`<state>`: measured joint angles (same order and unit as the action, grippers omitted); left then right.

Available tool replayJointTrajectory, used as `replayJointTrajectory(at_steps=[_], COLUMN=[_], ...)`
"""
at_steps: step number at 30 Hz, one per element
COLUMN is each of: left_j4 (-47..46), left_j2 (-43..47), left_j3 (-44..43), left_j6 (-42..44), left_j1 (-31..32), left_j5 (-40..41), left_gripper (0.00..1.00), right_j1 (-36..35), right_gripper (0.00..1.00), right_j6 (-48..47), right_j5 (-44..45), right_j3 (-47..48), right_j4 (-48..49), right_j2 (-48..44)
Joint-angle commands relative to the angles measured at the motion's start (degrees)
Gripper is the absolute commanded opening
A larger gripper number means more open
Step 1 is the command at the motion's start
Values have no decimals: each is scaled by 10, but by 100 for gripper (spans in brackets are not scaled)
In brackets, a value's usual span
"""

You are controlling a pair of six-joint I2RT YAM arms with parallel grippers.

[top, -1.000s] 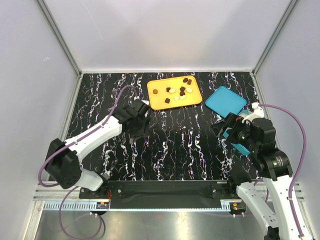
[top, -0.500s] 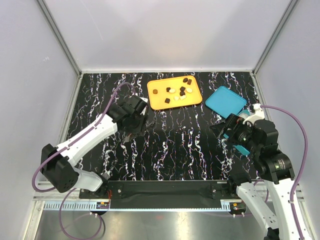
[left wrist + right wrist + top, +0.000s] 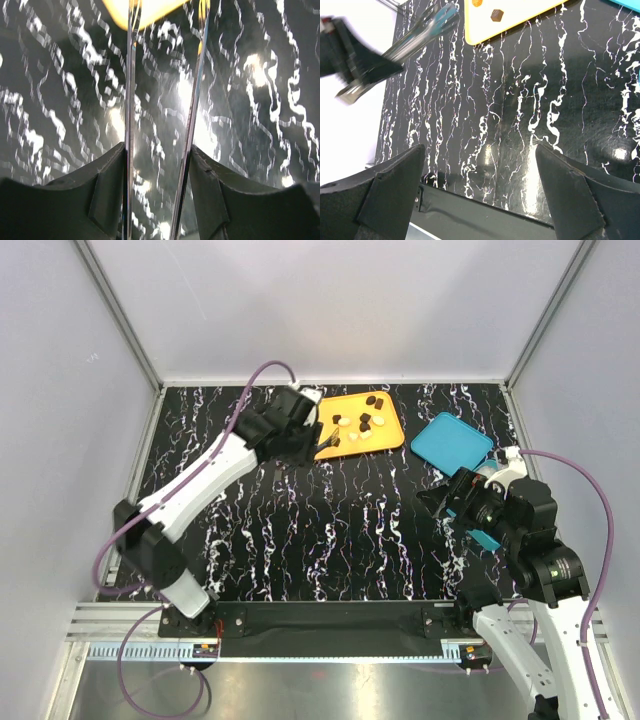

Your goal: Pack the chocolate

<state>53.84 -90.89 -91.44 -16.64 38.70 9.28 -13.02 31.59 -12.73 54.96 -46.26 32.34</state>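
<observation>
We locate the chocolate (image 3: 365, 419) on the orange tray (image 3: 392, 438), with dark and cream pieces scattered over its middle and right part; the left gripper (image 3: 322, 437) hovers at the tray's left edge, its thin blades parted by a narrow gap with nothing between them; the right gripper (image 3: 480, 150) sits well off the tray's near right side, spread wide and empty; the teal lid (image 3: 452, 442) lies just right of the tray.
</observation>
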Motion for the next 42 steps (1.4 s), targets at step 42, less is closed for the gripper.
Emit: replayJointTrajectory(at_steps=[42], left_j4=[-118], left_j2=[-252], left_j3=[-105], left_j6=[45], left_j1=[-13], left_j5=[37], left_gripper=[51], right_j1=[-2], right_gripper=[100], right_j6=[-58], right_j5=[61], right_j3=[61], right_j4=[-14], right_j2=[-7])
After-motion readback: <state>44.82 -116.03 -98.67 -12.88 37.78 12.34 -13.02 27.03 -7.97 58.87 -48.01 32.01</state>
